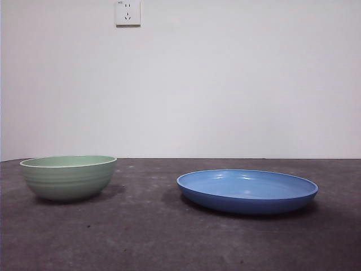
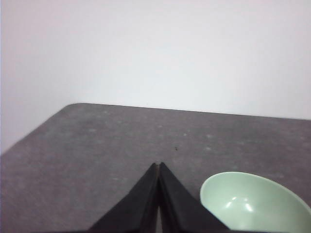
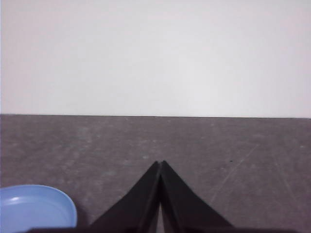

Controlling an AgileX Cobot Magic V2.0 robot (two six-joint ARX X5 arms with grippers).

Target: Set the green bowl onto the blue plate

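On the dark grey table [image 1: 141, 237], the green bowl [image 1: 68, 177] stands upright, well to the left of the blue plate [image 1: 247, 190], with a stretch of bare tabletop between the 2. The bowl is empty and its rim is level; the plate lies flat, also empty, and its near edge sits slightly closer to the front camera than the bowl does. High on the white wall [image 1: 237, 79] behind, a wall socket [image 1: 128, 12] hangs above and to the right of the bowl, left of the plate.

Neither arm shows in the front view. In the left wrist view, the left gripper [image 2: 159, 165] has its 2 black jaws pressed together at the tips, holding nothing, with the bowl just beside it and not touching. In the right wrist view, the right gripper [image 3: 161, 163] is likewise closed on nothing, with the plate's rim near it and apart.
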